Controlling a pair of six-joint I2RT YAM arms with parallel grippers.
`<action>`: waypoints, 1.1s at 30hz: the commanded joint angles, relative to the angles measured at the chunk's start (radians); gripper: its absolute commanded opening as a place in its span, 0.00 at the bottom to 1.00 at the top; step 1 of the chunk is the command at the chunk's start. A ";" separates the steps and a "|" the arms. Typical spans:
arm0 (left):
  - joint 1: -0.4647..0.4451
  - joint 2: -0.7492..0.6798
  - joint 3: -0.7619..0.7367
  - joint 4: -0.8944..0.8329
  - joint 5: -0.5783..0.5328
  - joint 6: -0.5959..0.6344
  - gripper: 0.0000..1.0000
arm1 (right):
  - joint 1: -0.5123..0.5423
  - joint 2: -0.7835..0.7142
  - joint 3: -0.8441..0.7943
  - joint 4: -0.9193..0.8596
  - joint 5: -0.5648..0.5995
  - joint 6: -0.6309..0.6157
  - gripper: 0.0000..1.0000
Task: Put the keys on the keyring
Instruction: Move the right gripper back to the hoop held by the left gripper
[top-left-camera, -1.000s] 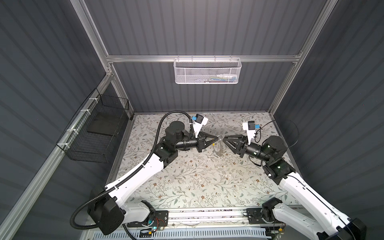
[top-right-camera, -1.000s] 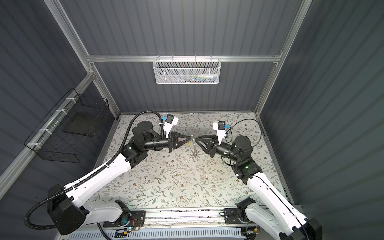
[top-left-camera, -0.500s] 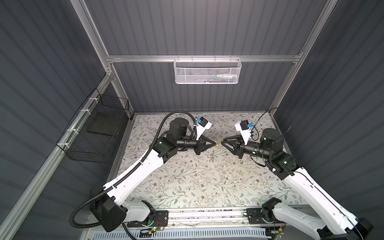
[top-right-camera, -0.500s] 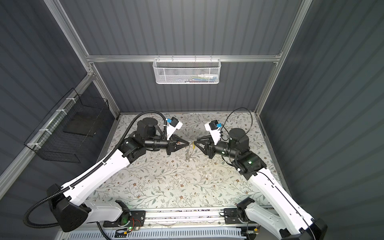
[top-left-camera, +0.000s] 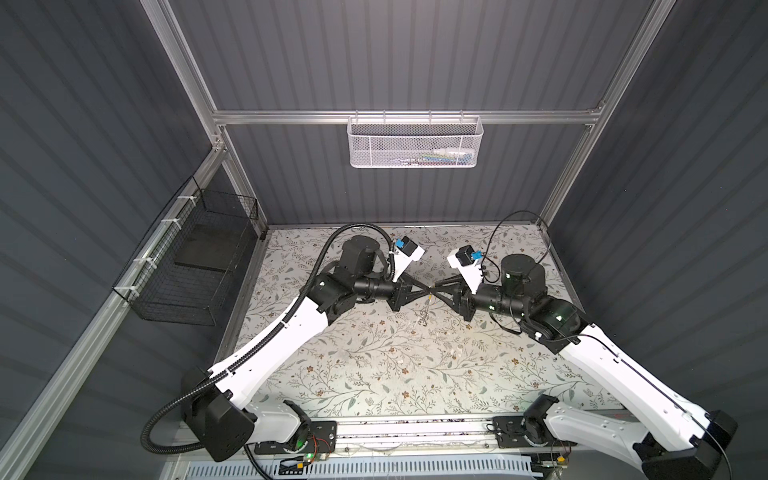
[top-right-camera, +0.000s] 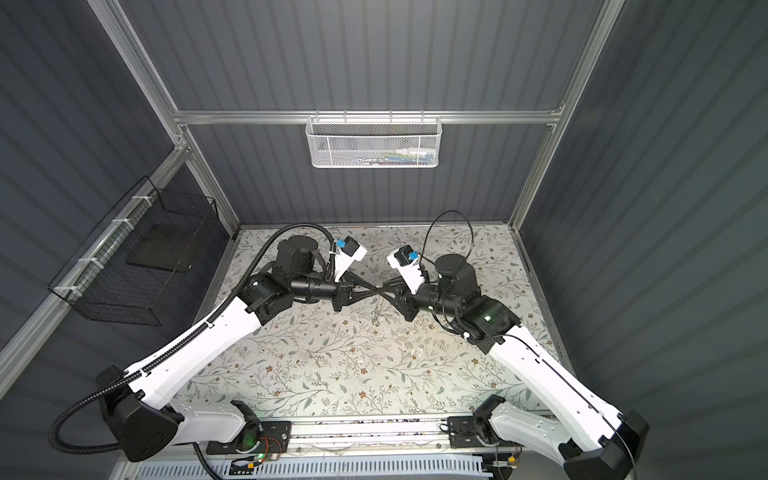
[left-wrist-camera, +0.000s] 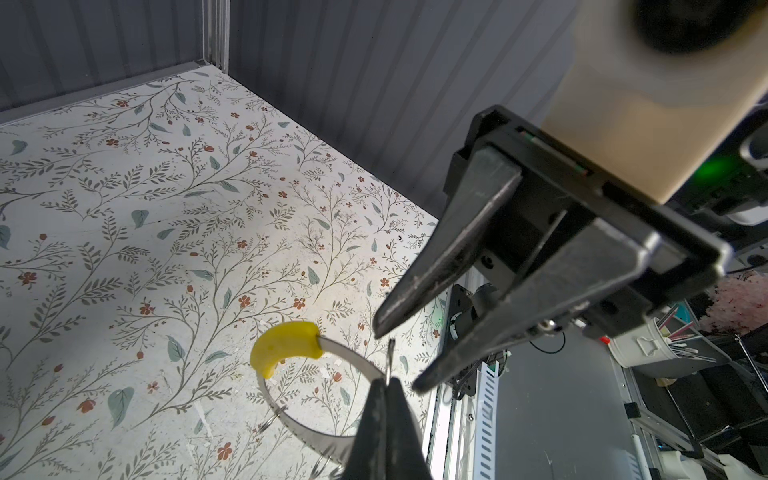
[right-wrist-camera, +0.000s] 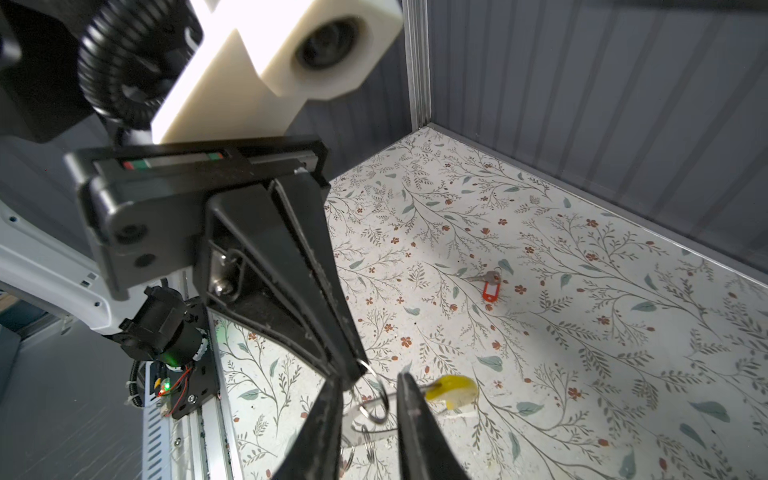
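My right fingers (right-wrist-camera: 415, 428) back in, narrowing, spread astride keyring (left-wrist-camera: 286, 340); left fingers (left-wrist-camera: 380, 419) pinch it; keys (right-wrist-camera: 489, 284) lie on tabletop (right-wrist-camera: 582, 332), threading not begun.

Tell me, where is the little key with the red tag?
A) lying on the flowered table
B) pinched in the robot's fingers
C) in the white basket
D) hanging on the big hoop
A: the right wrist view shows the key lying on the table, apart from the keyring.
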 joint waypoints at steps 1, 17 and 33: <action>-0.007 0.005 0.039 -0.007 0.023 0.021 0.00 | 0.012 0.001 0.025 -0.022 0.046 -0.034 0.24; -0.007 0.012 0.041 -0.002 0.044 0.016 0.00 | 0.040 -0.002 0.017 -0.011 0.108 -0.055 0.03; -0.004 -0.134 -0.145 0.273 -0.119 -0.166 0.42 | 0.002 -0.069 -0.150 0.258 -0.001 0.139 0.00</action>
